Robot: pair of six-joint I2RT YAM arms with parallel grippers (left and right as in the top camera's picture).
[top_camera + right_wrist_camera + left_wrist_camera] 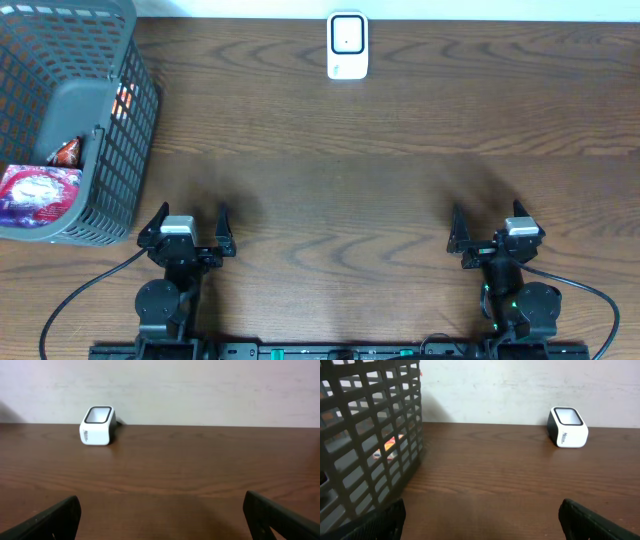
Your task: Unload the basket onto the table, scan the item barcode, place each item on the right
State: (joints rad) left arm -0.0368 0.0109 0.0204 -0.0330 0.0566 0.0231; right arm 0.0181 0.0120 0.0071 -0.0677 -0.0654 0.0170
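Note:
A white barcode scanner (347, 46) with a dark-framed pale window stands at the table's far edge, also seen as the scanner (567, 427) in the left wrist view and the scanner (98, 425) in the right wrist view. Packaged items lie in the grey basket (100, 110) at the far left: a purple and red packet (35, 193) and a small red packet (66, 152). An orange item (390, 445) shows through the basket mesh. My left gripper (187, 226) stands open near the front edge, beside the basket, holding nothing. My right gripper (490, 228) stands open at the front right, holding nothing.
The brown wooden table (340, 190) stretches between the grippers and the scanner. A pale wall (200, 385) rises behind the far edge. Black cables (70, 300) trail from both arm bases at the front.

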